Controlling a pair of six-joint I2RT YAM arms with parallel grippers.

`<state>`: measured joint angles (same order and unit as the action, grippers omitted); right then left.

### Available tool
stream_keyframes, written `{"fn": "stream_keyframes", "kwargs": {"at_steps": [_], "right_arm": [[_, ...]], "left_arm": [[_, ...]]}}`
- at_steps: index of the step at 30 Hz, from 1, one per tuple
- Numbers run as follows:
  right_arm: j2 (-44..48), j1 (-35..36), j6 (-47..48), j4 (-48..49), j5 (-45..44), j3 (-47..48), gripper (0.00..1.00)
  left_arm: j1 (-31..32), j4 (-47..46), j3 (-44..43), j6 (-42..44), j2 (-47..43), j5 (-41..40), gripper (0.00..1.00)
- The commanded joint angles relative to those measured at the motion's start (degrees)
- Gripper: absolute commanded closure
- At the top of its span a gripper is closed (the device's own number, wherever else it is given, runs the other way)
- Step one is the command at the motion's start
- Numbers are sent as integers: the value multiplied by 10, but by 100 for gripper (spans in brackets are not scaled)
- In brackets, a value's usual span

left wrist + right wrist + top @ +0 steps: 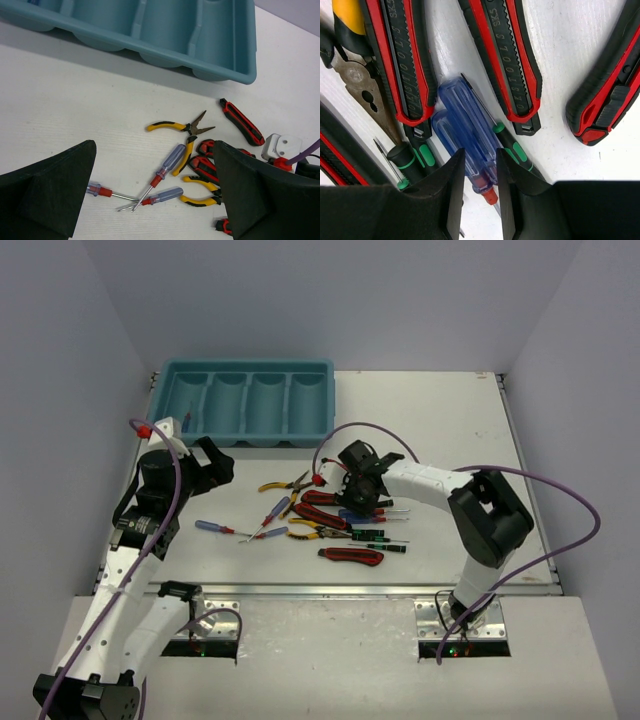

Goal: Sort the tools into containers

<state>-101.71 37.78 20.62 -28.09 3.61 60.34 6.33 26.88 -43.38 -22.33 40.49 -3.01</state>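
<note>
The teal tray with its four compartments stands at the back left, its near wall also in the left wrist view. Tools lie in a heap mid-table: yellow pliers, blue/red screwdrivers, a red-and-black utility knife and precision screwdrivers. My right gripper is down in the heap. Its fingers are still part open over a blue screwdriver handle, which lies on the table. My left gripper hangs open and empty above three screwdrivers.
Round the right gripper lie utility knives, green-and-black precision screwdrivers and pliers jaws, close against the blue handle. A knife and pliers lie right of the left gripper. Walls enclose the table.
</note>
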Motion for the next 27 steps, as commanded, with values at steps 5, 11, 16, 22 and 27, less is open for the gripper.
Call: {"fn": "stream_keyframes", "kwargs": {"at_steps": [5, 11, 16, 22, 27], "right_arm": [[-45, -1, 8, 30, 3, 11, 72], [-68, -1, 6, 35, 13, 9, 72], [-61, -1, 3, 47, 10, 2, 72], [-59, 0, 6, 59, -7, 0, 75], [-29, 0, 3, 71, -29, -2, 86]], "left_arm": [[4, -29, 0, 9, -4, 12, 0], [4, -30, 0, 10, -3, 13, 0], [4, -31, 0, 10, -1, 16, 0], [4, -31, 1, 10, -3, 17, 0], [4, -32, 1, 10, -2, 18, 0]]}}
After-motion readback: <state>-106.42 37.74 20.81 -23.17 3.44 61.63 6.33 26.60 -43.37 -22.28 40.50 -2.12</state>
